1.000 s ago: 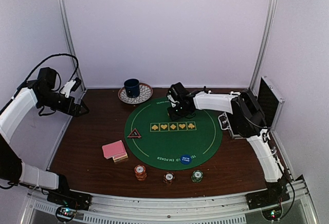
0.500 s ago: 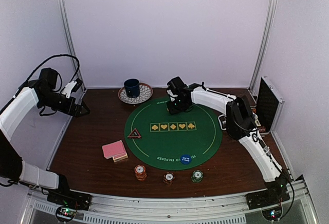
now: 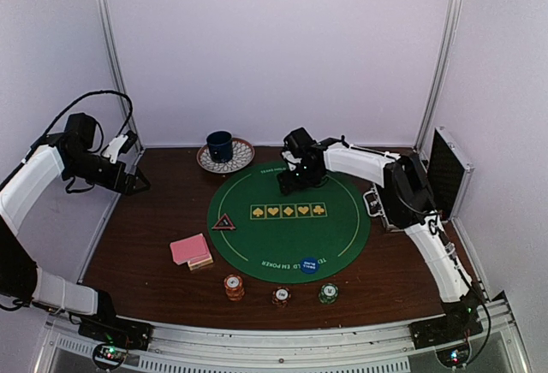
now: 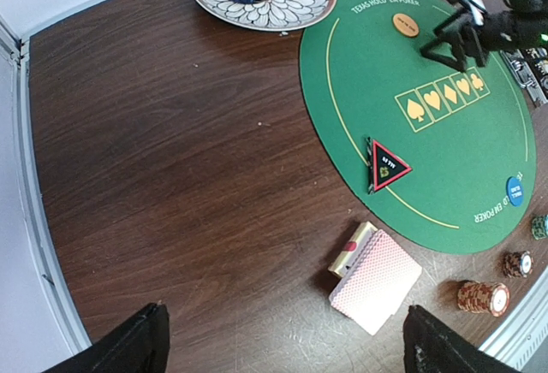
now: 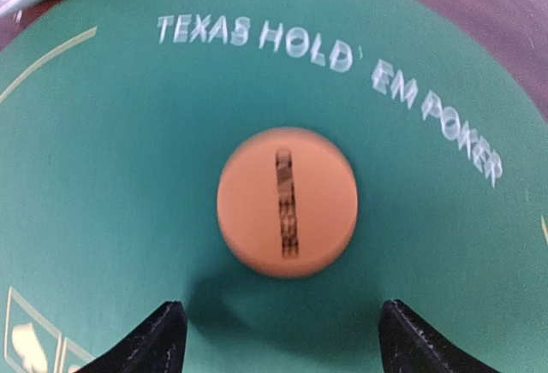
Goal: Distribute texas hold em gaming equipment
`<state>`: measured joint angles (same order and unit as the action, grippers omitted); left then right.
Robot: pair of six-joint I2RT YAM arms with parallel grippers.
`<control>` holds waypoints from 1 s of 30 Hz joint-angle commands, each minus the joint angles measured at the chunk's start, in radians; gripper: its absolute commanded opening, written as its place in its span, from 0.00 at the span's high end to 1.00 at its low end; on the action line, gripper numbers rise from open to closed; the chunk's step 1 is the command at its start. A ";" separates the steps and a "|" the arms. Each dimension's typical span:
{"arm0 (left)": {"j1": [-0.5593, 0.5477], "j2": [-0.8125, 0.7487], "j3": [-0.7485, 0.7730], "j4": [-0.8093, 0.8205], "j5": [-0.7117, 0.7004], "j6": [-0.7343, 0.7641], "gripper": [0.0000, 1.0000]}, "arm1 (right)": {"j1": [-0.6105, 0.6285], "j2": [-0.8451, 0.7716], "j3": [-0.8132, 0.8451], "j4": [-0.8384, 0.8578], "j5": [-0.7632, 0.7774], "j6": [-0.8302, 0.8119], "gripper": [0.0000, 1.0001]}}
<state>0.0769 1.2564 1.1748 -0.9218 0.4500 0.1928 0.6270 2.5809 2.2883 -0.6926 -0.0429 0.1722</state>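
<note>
Taking the mat (image 3: pixel 288 219) in the top view as a clock face, the right hand (image 3: pixel 287 188) hangs low over its 12 o'clock part, just above the row of yellow suit boxes. Its fingers (image 5: pixel 147 340) stand wide apart with nothing between them. The orange button (image 5: pixel 287 202) lies flat on the green felt just ahead of the fingertips, below the white "TEXAS HOLD'EM POKER" lettering; it is touched by neither finger. In the left wrist view the same button (image 4: pixel 406 24) sits apart from that hand.

The left hand (image 3: pixel 137 183) is held aloft at 9 o'clock, well off the mat near the bench's left edge, its fingers (image 4: pixel 128 349) also wide and holding nothing.

The triangle (image 3: pixel 224 222) rests on the mat's rim at 9 o'clock. The blue button (image 3: pixel 309 264) lies on the felt at 5 o'clock, just inside the mat's rim. The cards (image 3: pixel 190 249) lie in a stack on the bare bench (image 3: pixel 145 236) at 8 o'clock, off the mat. Three chip stacks stand in a row on the bench beyond the mat's near edge: orange chips (image 3: pixel 233 286) at 7 o'clock, red chips (image 3: pixel 281 296) at 6, green chips (image 3: pixel 329 292) at 5.

A mug (image 3: pixel 220 145) stands on a plate (image 3: pixel 240 159) at 11 o'clock, just beyond the mat
</note>
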 commanded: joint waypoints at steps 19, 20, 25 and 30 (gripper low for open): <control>0.006 -0.046 0.027 -0.044 0.058 -0.001 0.02 | 0.356 -0.818 -1.132 0.137 0.038 0.100 0.28; 0.006 -0.049 0.025 -0.043 0.060 -0.002 0.03 | 0.357 -0.808 -1.128 0.136 0.038 0.096 0.28; 0.006 -0.063 0.022 -0.043 0.066 -0.005 0.02 | 0.367 -0.752 -1.092 0.125 0.037 0.076 0.29; 0.006 -0.061 0.023 -0.043 0.071 -0.006 0.02 | 0.374 -0.705 -1.074 0.127 0.033 0.067 0.30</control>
<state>0.0772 1.2076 1.1748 -0.9668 0.4973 0.1917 0.9894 1.8389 1.1885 -0.5598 -0.0219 0.2493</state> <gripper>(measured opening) 0.976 0.708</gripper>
